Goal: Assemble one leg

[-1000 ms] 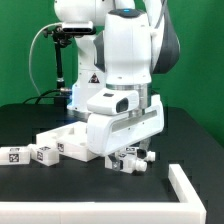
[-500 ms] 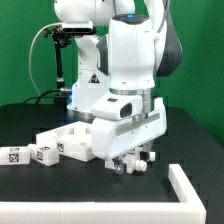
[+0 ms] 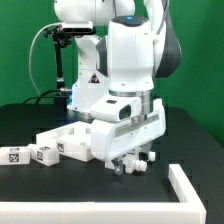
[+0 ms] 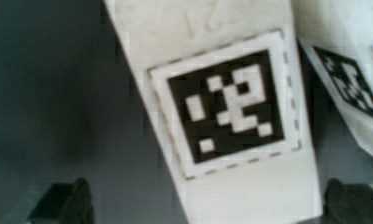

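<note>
A white leg (image 4: 227,110) with a black-and-white tag lies lengthwise between my gripper's (image 4: 211,203) two dark fingers. The fingers stand wide apart, with a clear gap of dark table on one side of the leg, so the gripper is open around it. In the exterior view the gripper (image 3: 130,163) is low over the black table, and the leg (image 3: 143,157) is mostly hidden under the hand. A second tagged white part (image 4: 352,80) lies close beside the leg. Two more legs (image 3: 15,154) (image 3: 46,153) lie at the exterior view's left.
The large flat white panel with a raised rim (image 3: 68,142) lies just behind and to the left of the hand in the exterior view. A white raised bar (image 3: 186,186) runs along the table's front right corner.
The hand has sunk and tilted slightly between one second ago and half a second ago. It has stayed still since then.
</note>
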Controlling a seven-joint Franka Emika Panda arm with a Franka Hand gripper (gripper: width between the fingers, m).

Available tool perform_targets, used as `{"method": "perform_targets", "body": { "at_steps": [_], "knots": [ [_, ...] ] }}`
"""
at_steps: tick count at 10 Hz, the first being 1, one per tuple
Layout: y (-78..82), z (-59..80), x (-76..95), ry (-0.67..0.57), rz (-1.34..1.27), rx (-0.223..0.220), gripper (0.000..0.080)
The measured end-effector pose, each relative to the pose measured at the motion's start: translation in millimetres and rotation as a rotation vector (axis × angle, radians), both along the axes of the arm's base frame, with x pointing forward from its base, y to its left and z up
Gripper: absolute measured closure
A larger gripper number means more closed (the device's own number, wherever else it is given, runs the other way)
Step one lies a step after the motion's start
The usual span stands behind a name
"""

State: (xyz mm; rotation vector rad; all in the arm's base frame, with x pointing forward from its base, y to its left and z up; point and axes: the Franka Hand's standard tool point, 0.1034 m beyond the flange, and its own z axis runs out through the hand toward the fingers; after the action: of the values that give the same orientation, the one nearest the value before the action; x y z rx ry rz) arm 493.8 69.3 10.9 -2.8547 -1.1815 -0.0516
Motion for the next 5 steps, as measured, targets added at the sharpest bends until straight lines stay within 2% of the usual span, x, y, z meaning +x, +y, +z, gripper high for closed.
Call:
{"method": "perform_targets", "body": {
  "at_steps": [1, 2, 3, 4, 5],
  "knots": [
    [0.0, -0.2, -0.1, 0.000, 0.000, 0.000, 0.0234],
    [-0.1, -0.3, -0.2, 0.001, 0.000, 0.000, 0.0388],
    [-0.1, -0.4, -0.2, 0.001, 0.000, 0.000, 0.0388],
    [0.0, -0.4, -0.2, 0.001, 0.000, 0.000, 0.0518],
    [-0.1, -0.4, -0.2, 0.001, 0.000, 0.000, 0.0517]
  ]
}}
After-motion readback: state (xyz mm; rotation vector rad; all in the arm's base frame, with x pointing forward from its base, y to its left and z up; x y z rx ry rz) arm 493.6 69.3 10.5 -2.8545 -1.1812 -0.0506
